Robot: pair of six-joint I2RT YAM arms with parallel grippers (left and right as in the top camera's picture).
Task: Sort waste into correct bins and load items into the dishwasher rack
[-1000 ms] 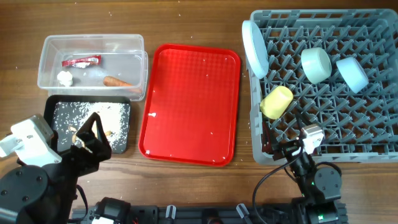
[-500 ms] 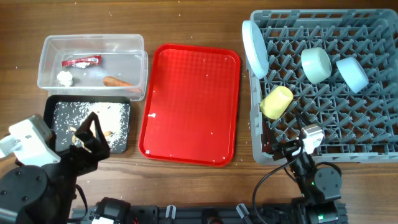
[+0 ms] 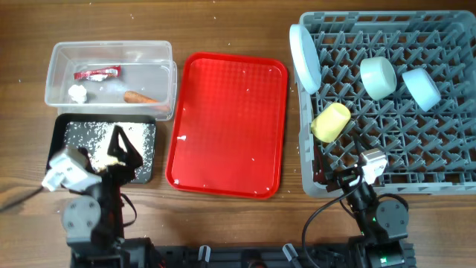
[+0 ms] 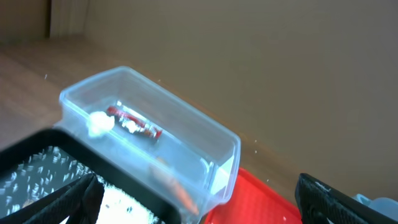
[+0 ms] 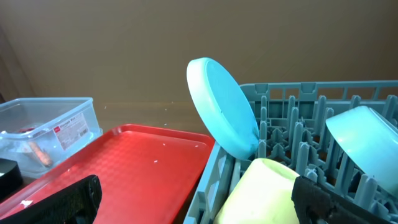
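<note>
The clear tub [image 3: 111,56] holds the red wrapper [image 3: 97,73], the tissue ball [image 3: 77,93] and the carrot stick [image 3: 140,97]. The black tray [image 3: 67,119] holds beige crumbs [image 3: 93,134]. My left gripper [image 3: 119,149] is open and empty over the black tray; its wrist view shows the tub [image 4: 186,130] ahead. The rack [image 3: 416,156] holds the plate [image 3: 305,58], mint bowl [image 3: 378,77], light blue bowl [image 3: 422,87] and yellow cup [image 3: 330,121]. My right gripper [image 3: 336,179] is open and empty at the rack's near left corner, just before the cup [image 5: 261,190]. The spoon is out of view.
The flat red tray [image 3: 227,123] lies between the bins and the rack, with a few pale specks on it. Both arm bases sit at the table's near edge. Bare wood shows along the far side and at the far left.
My left arm has folded back toward its base and the gripper has come down over the black tray. The right arm has not moved.
</note>
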